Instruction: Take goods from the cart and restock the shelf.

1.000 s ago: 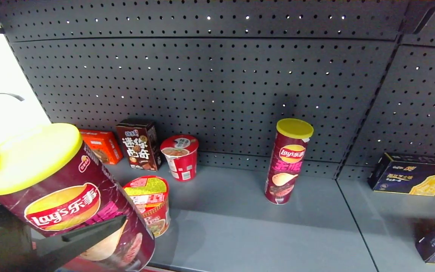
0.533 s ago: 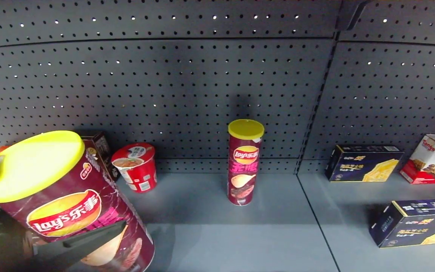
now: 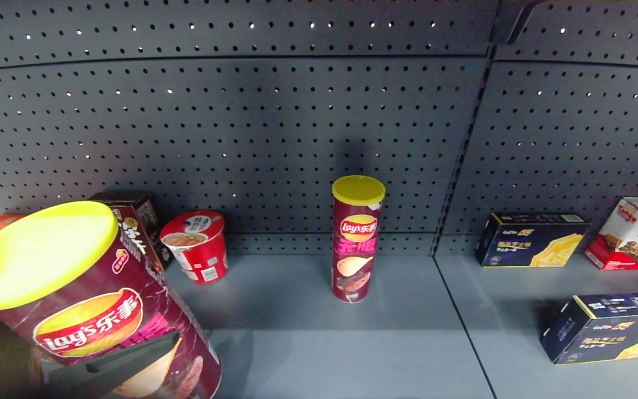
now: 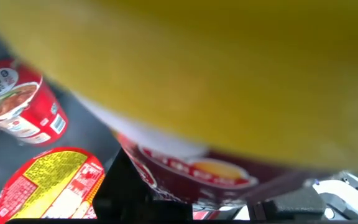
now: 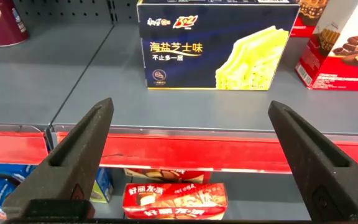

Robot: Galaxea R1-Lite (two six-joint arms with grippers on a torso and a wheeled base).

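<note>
Holds a can [image 3: 86, 310] in the left gripper [image 3: 130, 360], just off the front left corner of the shelf [image 3: 319, 343] and raised above its board. Pinches it low on the body, one dark finger [image 3: 136, 348] laid across the label and the other hidden behind the can. Carries it tilted, long axis leaning, with the yellow lid [image 3: 42, 255] up and toward the left; loses the base at the head view's lower edge, so cannot tell how far it clears the board.

Probably needs a carry forward and to the right, plus a turn upright, to reach the bare board between the red cup [image 3: 197, 244] and the second can [image 3: 358, 244], which stands upright mid-shelf near the back wall. Puts the left arm far nearer that gap than the right.

Hides a yellow-topped cup [image 4: 48, 186] beneath the held can, near the red cup but apart from it in the left wrist view. Calls for care there, since a low sweep could clip it. Blocks most of the brown box [image 3: 136, 221] at the back left too.

Has the right gripper [image 5: 190, 106] spread wide and empty at the front edge of the right bay, facing a navy box [image 5: 213, 46] across the red rail [image 5: 179, 152].
</note>
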